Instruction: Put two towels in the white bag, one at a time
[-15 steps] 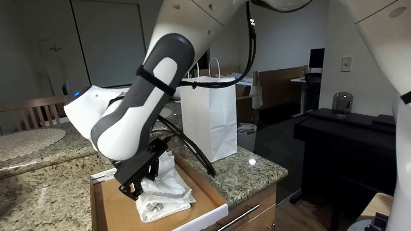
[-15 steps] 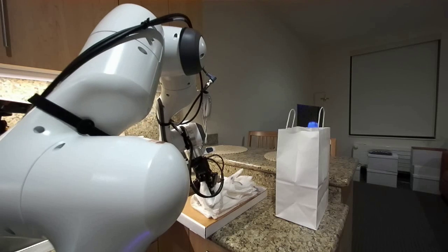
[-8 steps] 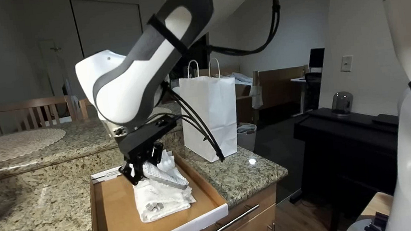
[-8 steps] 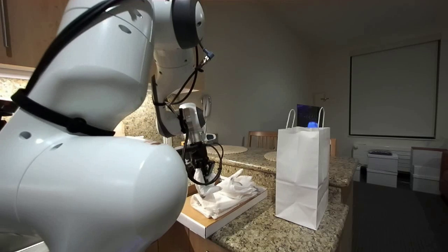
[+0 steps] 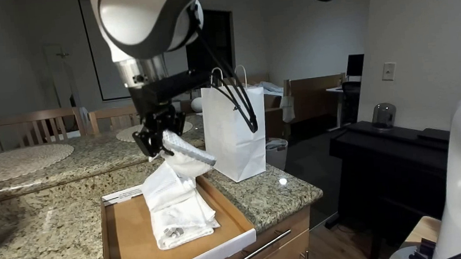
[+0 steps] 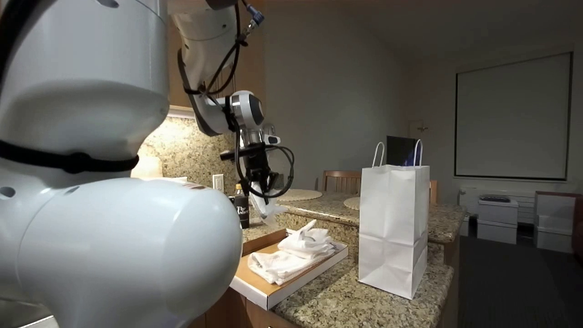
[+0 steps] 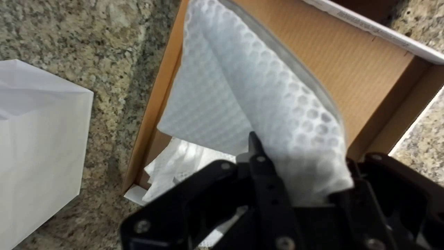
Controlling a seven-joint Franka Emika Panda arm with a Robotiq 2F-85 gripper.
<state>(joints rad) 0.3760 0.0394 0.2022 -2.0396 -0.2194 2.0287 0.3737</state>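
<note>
Tool gripping towel above cardboard tray; white bag upright on counter

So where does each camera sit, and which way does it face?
An exterior view: off the robot, angled slightly down over the cardboard tray; arm and gripper show.
An exterior view: close by the arm, whose white bulk fills the left, looking past the white bag to a far wall.
Wrist view: on the wrist, looking down past the held towel into the cardboard tray; only the gripper shows of the robot.
Both exterior views share the white bag, the cardboard tray and the gripper with its held towel.
</note>
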